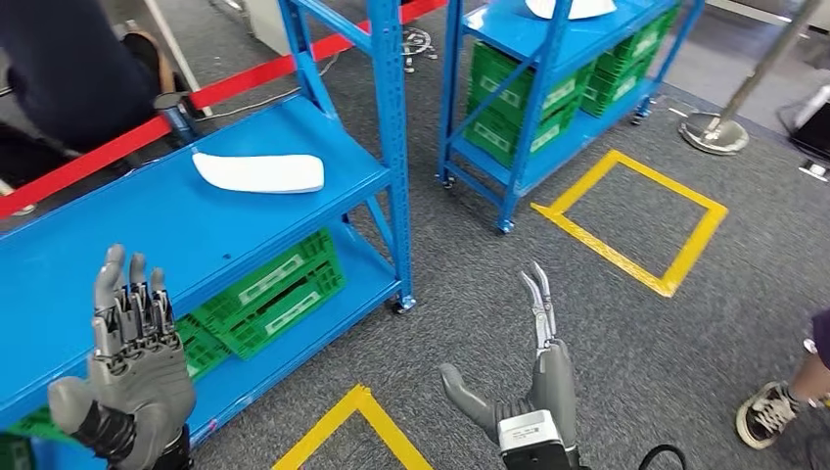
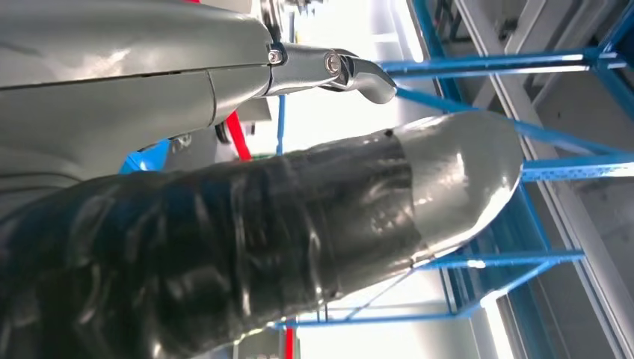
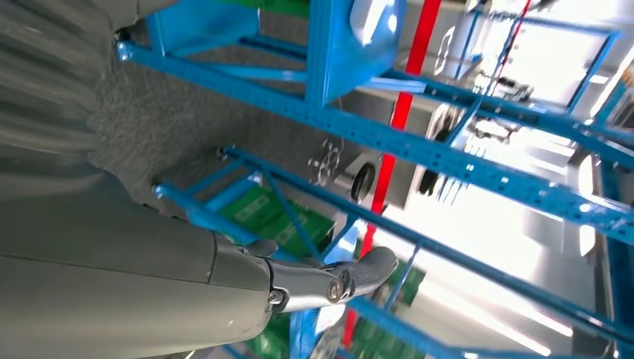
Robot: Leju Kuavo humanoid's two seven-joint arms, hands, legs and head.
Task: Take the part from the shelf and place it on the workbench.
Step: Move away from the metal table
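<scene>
We see two blue shelf racks in the head view: the near shelf running across the left, and a second rack further back to the right. The white part lies flat on the top level of the near shelf, toward its right end and well apart from both hands. A second white piece sits on top of the far rack, but the upper edge of the picture cuts it off, so we cannot tell its full shape. Green crates fill the lower level of the near shelf, partly hidden under the top board; more green crates stand in the far rack, too overlapped for us to count. Our left hand is raised in front of the near shelf, fingers straight and apart, holding nothing. Our right hand is over the grey floor, fingers extended, thumb out to the side, also empty. Two yellow tape outlines mark the floor, one whole square and one corner cut off below. A person's shoe shows at the right edge, and a dark-clothed person is partly cropped at top left.
</scene>
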